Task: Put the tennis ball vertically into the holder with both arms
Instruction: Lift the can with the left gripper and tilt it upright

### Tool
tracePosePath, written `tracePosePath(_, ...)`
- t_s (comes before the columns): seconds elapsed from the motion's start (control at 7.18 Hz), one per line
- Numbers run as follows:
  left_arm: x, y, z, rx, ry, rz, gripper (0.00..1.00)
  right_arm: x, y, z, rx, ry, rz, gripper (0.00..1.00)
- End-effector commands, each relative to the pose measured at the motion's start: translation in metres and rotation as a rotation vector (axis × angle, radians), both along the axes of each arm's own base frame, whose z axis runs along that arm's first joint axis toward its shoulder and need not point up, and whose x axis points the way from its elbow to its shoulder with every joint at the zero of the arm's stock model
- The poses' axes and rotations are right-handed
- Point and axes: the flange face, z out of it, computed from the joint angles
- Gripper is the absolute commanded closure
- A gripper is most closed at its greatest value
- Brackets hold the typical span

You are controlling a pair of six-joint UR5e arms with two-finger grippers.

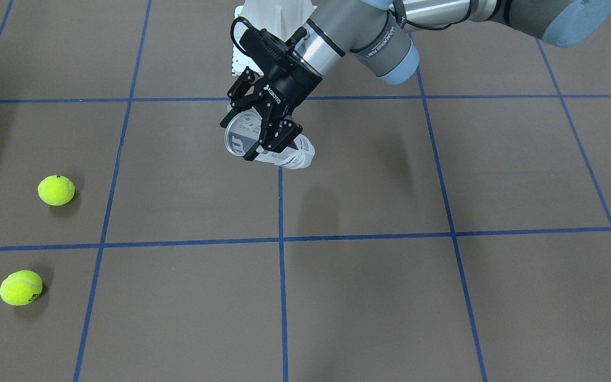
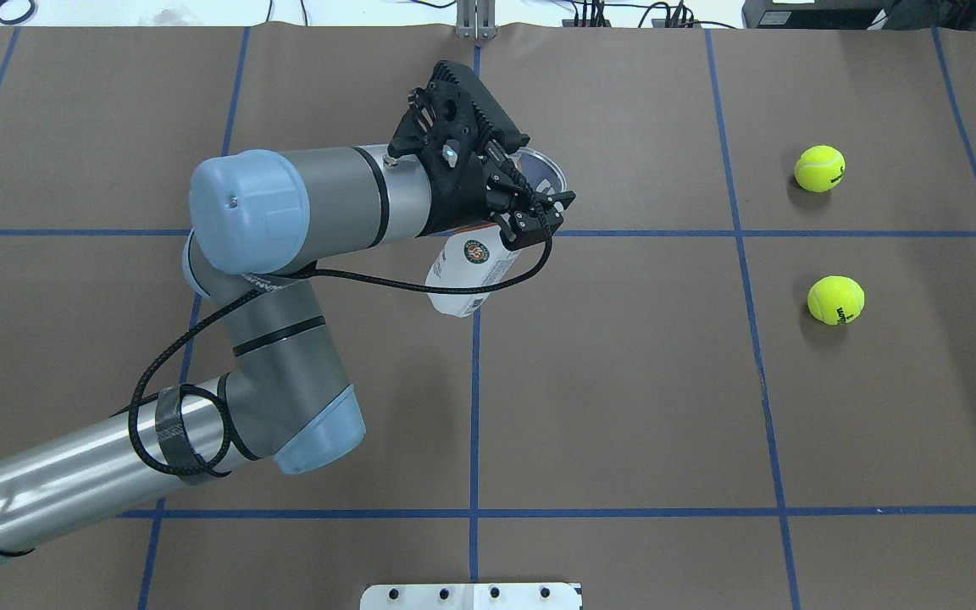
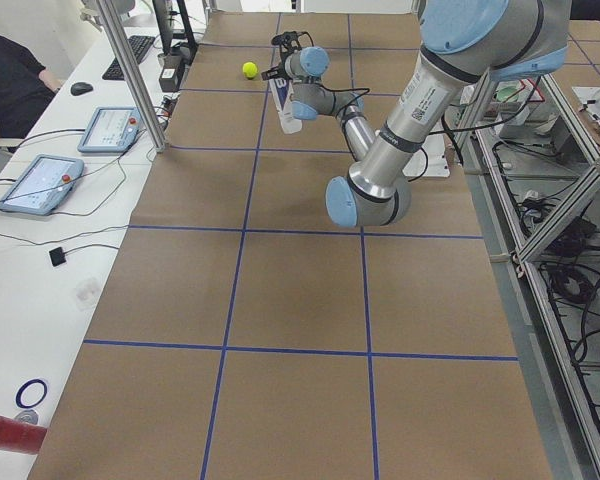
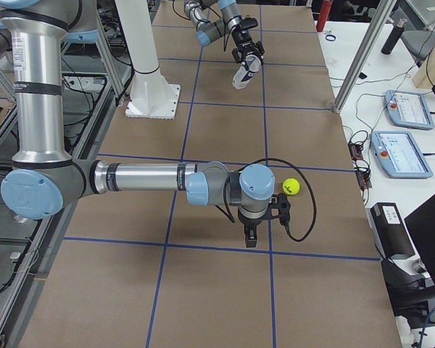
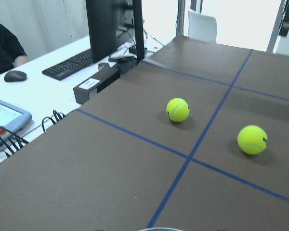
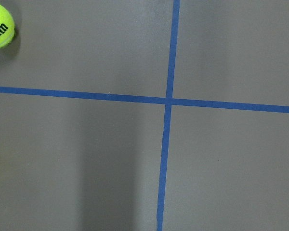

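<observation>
Noted a white pedestal base [image 2: 471,596] at the near edge of the tabletop [image 2: 623,407]. Farther out, toward the right edge, found the right gripper [image 4: 251,233] pointing down above the surface; its jaws stood open. Placed the nearer tennis ball [image 2: 835,300] on the right side. About mid-table, saw the left gripper [image 1: 250,137] clamped across the holder [image 2: 464,280], held clear of the surface, tilted, open mouth toward the far edge. Beyond, on the right, spotted the farther tennis ball [image 2: 819,168].
</observation>
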Motion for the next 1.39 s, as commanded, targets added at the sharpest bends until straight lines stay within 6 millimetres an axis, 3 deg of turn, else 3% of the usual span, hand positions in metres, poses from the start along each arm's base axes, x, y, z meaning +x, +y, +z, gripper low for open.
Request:
tracePosePath(0.0, -0.026, 0.009, 0.053, 0.049, 0.175, -0.076, 0.78, 0.0, -0.001, -0.003, 0.005, -0.002, 0.002, 0.01)
tracePosePath(0.14, -0.032, 0.012, 0.091, 0.082, 0.256, -0.099, 0.78, 0.0, -0.001, -0.004, 0.008, -0.003, 0.002, 0.0)
tracePosePath(0.42, -0.014, 0.001, 0.147, 0.123, 0.385, -0.139, 0.79, -0.002, -0.001, -0.007, 0.011, -0.028, 0.0, 0.0)
tracePosePath(0.56, 0.007, 0.009, 0.156, 0.11, 0.426, -0.156, 0.79, -0.002, -0.001, -0.009, 0.014, -0.032, 0.0, 0.01)
tracePosePath(0.98, 0.007, 0.006, 0.165, 0.115, 0.427, -0.187, 0.79, -0.002, -0.002, -0.011, 0.017, -0.034, 0.001, 0.0)
tracePosePath(1.25, 0.018, 0.005, 0.176, 0.121, 0.38, -0.194, 0.79, -0.002, -0.002, -0.01, 0.014, -0.034, 0.001, 0.0)
